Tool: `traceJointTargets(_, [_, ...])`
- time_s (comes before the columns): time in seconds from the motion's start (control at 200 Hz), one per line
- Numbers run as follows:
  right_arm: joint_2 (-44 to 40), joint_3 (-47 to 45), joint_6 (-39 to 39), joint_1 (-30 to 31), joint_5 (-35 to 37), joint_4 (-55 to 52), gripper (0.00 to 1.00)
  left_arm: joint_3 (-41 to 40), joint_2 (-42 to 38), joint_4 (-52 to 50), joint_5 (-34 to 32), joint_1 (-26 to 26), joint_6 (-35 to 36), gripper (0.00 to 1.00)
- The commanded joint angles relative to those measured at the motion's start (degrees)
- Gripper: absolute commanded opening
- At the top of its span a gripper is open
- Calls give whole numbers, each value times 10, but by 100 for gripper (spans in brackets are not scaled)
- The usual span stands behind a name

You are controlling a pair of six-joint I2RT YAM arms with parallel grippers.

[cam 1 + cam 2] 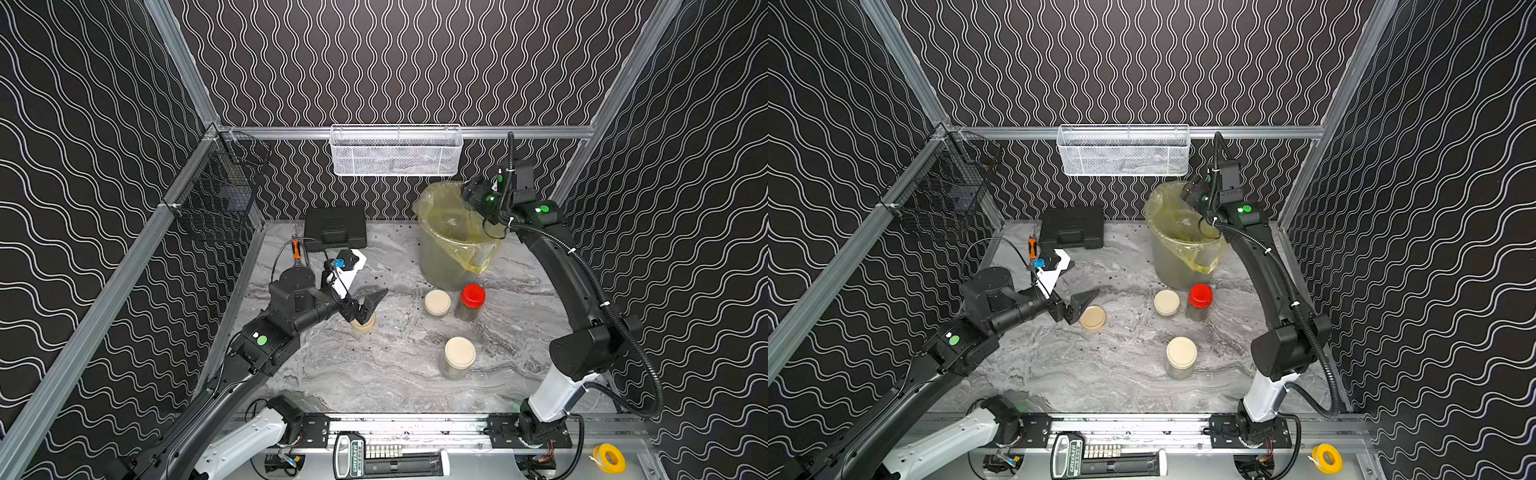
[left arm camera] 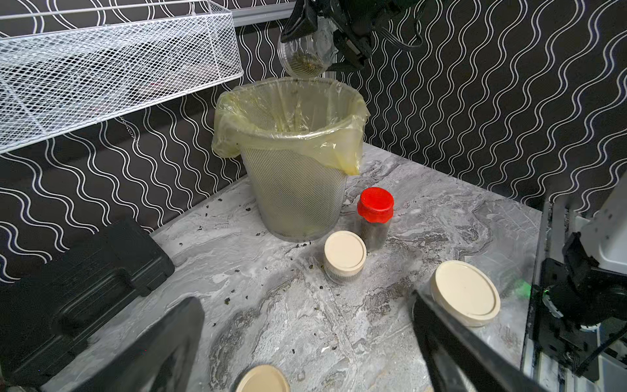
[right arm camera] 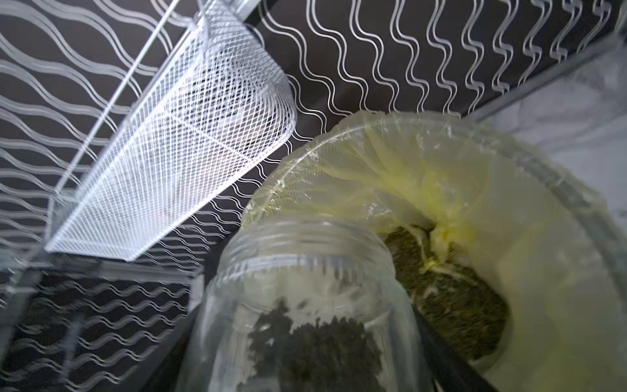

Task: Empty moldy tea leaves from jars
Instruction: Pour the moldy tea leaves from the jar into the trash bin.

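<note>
Because the tea leaves point(image 3: 315, 346) must fall into waste and not onto the table point(image 1: 374, 374), the bin point(image 2: 295, 190) with its yellow bag point(image 3: 441, 163) stands at the back. The right gripper point(image 2: 322, 34) holds the open jar point(image 3: 305, 305) tipped above its mouth, jaws pressed on the glass body. The left gripper point(image 1: 1086, 305) hangs low with jaws fully apart and empty, just above the loose cream lid point(image 1: 1093, 318); I think it is placed there to give the lid back. Near the bin stand the red-lidded jar point(image 2: 375, 217) and two cream-lidded jars point(image 2: 344, 256), all closed. The leaves are partly inside the tipped jar, partly in the bag bottom.
</note>
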Motion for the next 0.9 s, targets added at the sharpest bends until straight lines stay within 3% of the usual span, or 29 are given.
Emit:
traceJointTargets(0.0, [-2, 6, 164, -1, -2, 15, 11, 5, 3, 8, -6, 1, 3, 99])
traceJointTargets(0.305, [25, 22, 392, -6, -29, -28, 0, 7, 4, 3, -11, 1, 4, 99])
traceJointTargets(0.56, [69, 62, 442, -5, -52, -71, 0, 8, 5, 1, -15, 0, 5, 99])
traceJointTargets(0.721, [133, 136, 368, -6, -50, -111, 2, 9, 7, -1, -17, 0, 5, 99])
traceJointTargets(0.896, [148, 131, 77, -5, -37, -43, 0, 9, 9, -2, -18, 0, 4, 99])
